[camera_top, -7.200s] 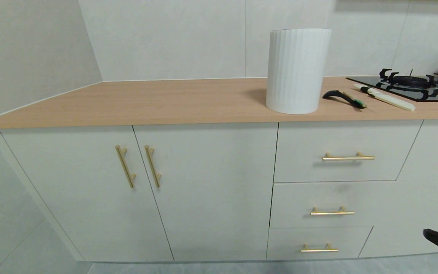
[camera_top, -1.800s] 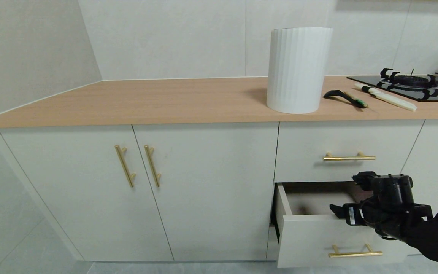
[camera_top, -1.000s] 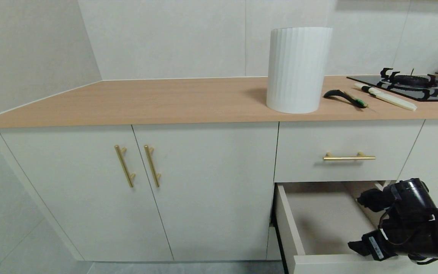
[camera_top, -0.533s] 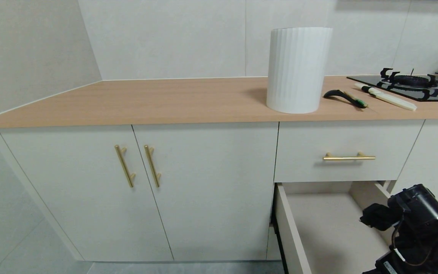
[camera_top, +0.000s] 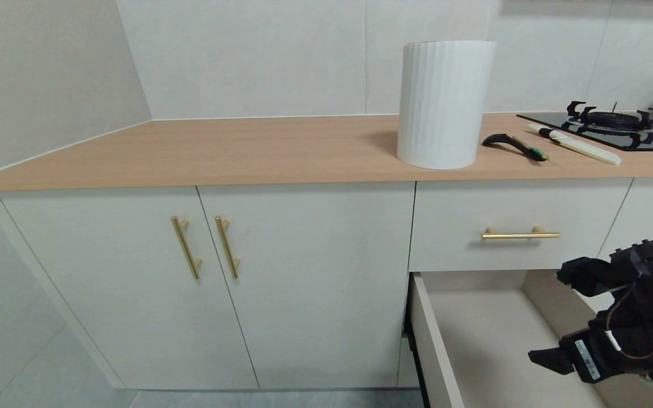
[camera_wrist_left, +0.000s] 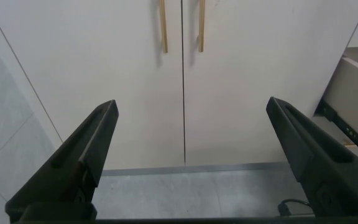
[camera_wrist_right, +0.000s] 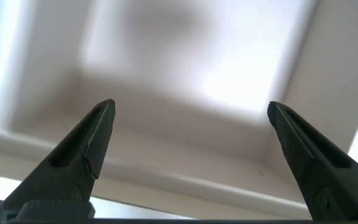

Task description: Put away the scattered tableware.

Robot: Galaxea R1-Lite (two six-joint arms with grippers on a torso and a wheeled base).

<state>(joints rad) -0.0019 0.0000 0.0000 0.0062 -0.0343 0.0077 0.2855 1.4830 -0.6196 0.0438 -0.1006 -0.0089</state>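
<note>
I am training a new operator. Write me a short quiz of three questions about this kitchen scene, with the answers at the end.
1. True or false: the top drawer is shut.
2. Which thing lies closest to the white container on the counter? A. the black utensil B. the knife C. the stove
3. Fill in: the right gripper, its fingers ____, is by the open drawer.

Key: 1 true; 2 A; 3 open.

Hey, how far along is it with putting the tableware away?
Done: the middle drawer is pulled open, nothing visible inside. In hand: nothing; the right claw is open over the drawer. Left: the black utensil and the knife lie on the countertop.
</note>
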